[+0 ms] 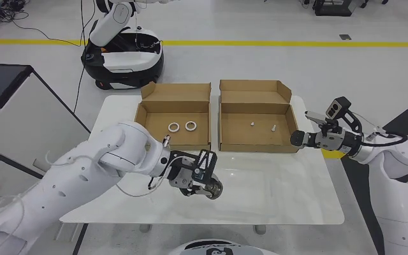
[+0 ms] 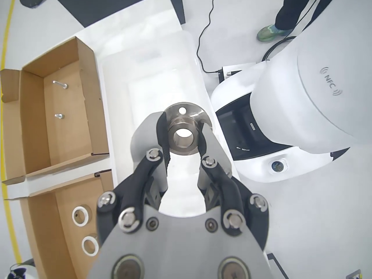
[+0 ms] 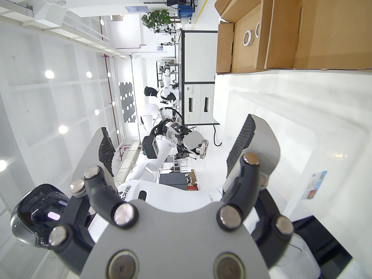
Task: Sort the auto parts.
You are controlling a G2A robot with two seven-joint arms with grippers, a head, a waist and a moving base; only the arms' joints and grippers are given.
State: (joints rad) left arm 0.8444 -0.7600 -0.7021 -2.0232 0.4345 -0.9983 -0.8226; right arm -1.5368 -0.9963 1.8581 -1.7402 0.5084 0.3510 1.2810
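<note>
Over the near part of the white desk (image 1: 287, 191), your left pincer (image 1: 204, 185) is clamped on a grey metal flanged bushing (image 2: 189, 114). The pads pinch the hub from both sides, and the flange w/ its small bolt hole faces away from the wrist. The part is lifted clear of the desk, well short of both boxes.

Your right pincer (image 1: 297, 138) is spread wide w/ nothing in it, parked by the right edge of the brown cardboard box holding two small silver bolts (image 1: 253, 123). The other brown cardboard box (image 1: 153, 121), just beside it to the left, holds two white plastic rings (image 1: 173, 127).

Step in hand looks like carry & drop. Advice:
- Pick the box first. Bushing is round w/ a bore, so prob. closer to the rings than the bolts, but that's a guess.
- Go over the near box wall w/ margin; the flange sticks out past the pads.
- Lower close to the box floor before opening. It's heavy metal, so it'd likely bounce or roll onto the rings.
- Aim for bare cardboard, apart from the rings.
- Keep the right arm parked.
</note>
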